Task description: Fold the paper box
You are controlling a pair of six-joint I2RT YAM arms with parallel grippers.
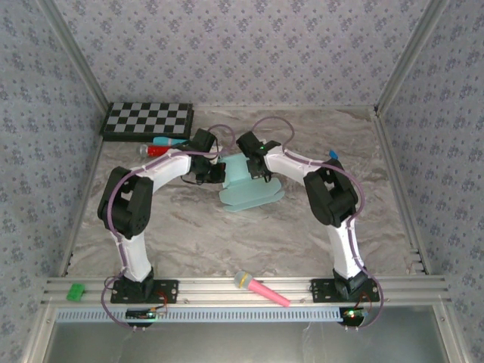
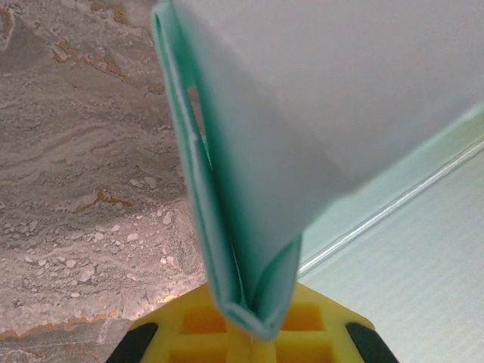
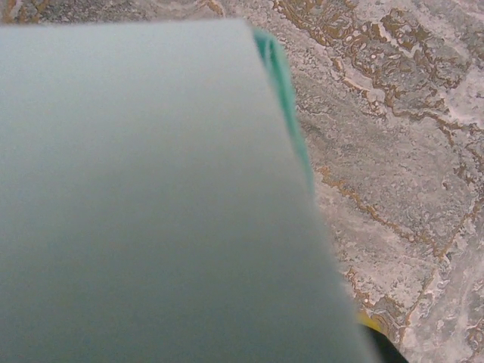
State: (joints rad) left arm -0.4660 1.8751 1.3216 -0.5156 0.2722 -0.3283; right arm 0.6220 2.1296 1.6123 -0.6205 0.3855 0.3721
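**Operator:** Where's my box right now?

**Spotter:** Your paper box (image 1: 248,190) is in the middle of the table (image 1: 189,227), between your two arms. Part of it stands up, and a flat flap lies on the marble on the side nearer the arm bases.

**Operator:** And my left gripper?

**Spotter:** Your left gripper (image 2: 249,329) is clenched on the box. In its wrist view a folded edge of the aqua card runs down between the yellow fingers (image 2: 189,321) and is pinched there, several layers together. From above, you can see it at the box's left side.

**Operator:** The right one?

**Spotter:** Your right gripper (image 1: 259,168) is up against the standing part from the right. Its own camera has card close and blurred across it, with a sliver of yellow at the lower edge. You can't tell from that whether it is grasping or just touching.

**Operator:** Anything else around?

**Spotter:** There's a checkerboard (image 1: 147,121) at the far left, with a small red object (image 1: 156,150) just in front of it. A pink toy microphone (image 1: 261,289) lies on the near rail between your arm bases, and a green block (image 1: 76,291) sits at the near left.
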